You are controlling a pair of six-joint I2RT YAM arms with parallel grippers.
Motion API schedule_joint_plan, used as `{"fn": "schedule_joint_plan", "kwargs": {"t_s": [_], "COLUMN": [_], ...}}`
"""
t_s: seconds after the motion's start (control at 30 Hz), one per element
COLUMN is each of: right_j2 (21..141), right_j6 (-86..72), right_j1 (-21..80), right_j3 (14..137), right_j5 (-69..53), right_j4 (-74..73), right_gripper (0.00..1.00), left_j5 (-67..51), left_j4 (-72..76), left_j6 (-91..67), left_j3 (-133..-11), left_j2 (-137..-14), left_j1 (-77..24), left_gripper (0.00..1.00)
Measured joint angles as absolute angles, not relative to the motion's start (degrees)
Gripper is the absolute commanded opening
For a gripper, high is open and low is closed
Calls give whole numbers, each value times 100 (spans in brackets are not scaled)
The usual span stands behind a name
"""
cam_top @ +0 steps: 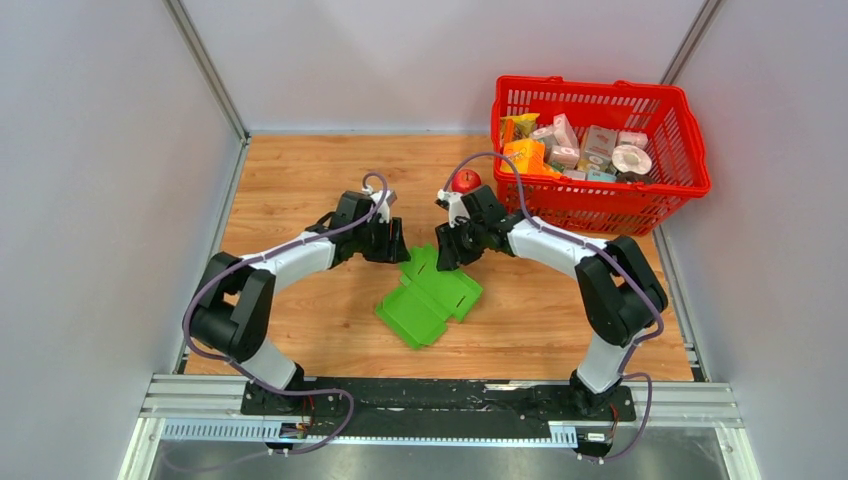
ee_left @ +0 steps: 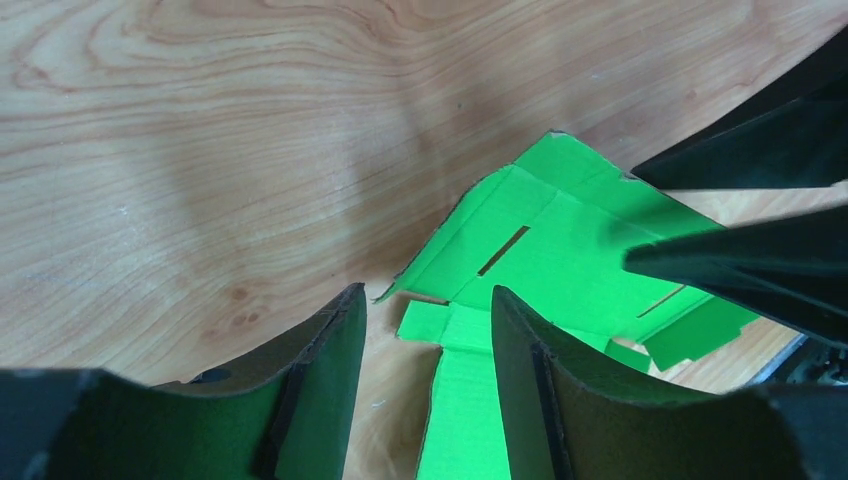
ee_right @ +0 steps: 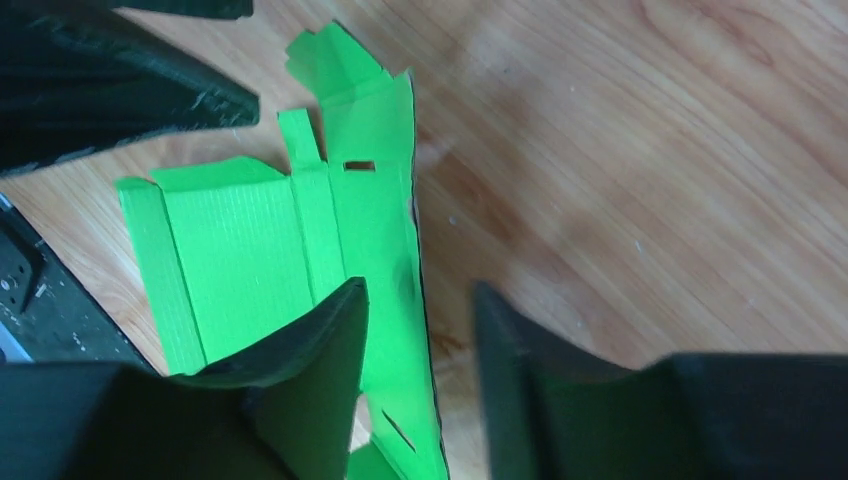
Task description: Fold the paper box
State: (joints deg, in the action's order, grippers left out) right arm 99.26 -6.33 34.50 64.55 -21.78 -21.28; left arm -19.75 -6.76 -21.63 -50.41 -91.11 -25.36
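The paper box (cam_top: 432, 295) is lying opened out flat near the middle of the wooden surface (cam_top: 300, 180). No panel is standing up yet, so I am judging the folding to be at its very start. Both arms are reaching in over its 12 o'clock end. The left tool (cam_top: 392, 243) is hovering at about 11 o'clock of the blank with its 2 fingers apart, a narrow green flap showing in the gap. The right tool (cam_top: 447, 250) is sitting at about 1 o'clock, also spread, straddling a side panel's edge without pinching it. Next, I reckon, 1 tool needs to close on a flap and lift it along its crease while the other pins the base. A red basket (cam_top: 600, 210) is sitting off at 2 o'clock.
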Motion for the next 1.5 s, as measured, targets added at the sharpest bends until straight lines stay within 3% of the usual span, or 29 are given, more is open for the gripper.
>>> {"fn": "schedule_joint_plan", "kwargs": {"t_s": [0.23,0.37,0.53,0.6,0.73,0.77,0.93,1.17,1.5], "right_j2": [10221,10108,9616,9498,9306,9236,8993,8860,8801], "right_j6": [-685,-714,-709,-705,-698,-698,-663,-659,-666], "right_j1": [3448,3448,3461,3476,3557,3586,3673,3708,3710], "right_j3": [6493,6420,5996,5883,5717,5651,5529,5502,5387], "right_j5": [-2458,-2630,-2842,-2917,-3028,-3057,-3131,-3188,-3175], "right_j4": [-1839,-1627,-1354,-1260,-1098,-1048,-908,-784,-770], "right_gripper": [0,0,0,0,0,0,0,0,0], "left_j5": [-2086,-2263,-2440,-2383,-1979,-1868,-1214,-272,38], "left_j4": [-617,-620,-703,-895,-1339,-1415,-1905,-2705,-2698], "left_j6": [-2237,-2497,-2965,-3057,-3155,-3157,-3140,-2954,-2921], "left_j3": [-4705,-4530,-4637,-4849,-5638,-5811,-6401,-6845,-6779], "left_j2": [-8320,-7795,-7638,-7671,-7922,-7992,-8372,-8731,-8755], "left_j1": [-2536,-2536,-2554,-2602,-2823,-2873,-3170,-3594,-3848], "left_gripper": [58,57,47,33,19,11,0,0,0]}}
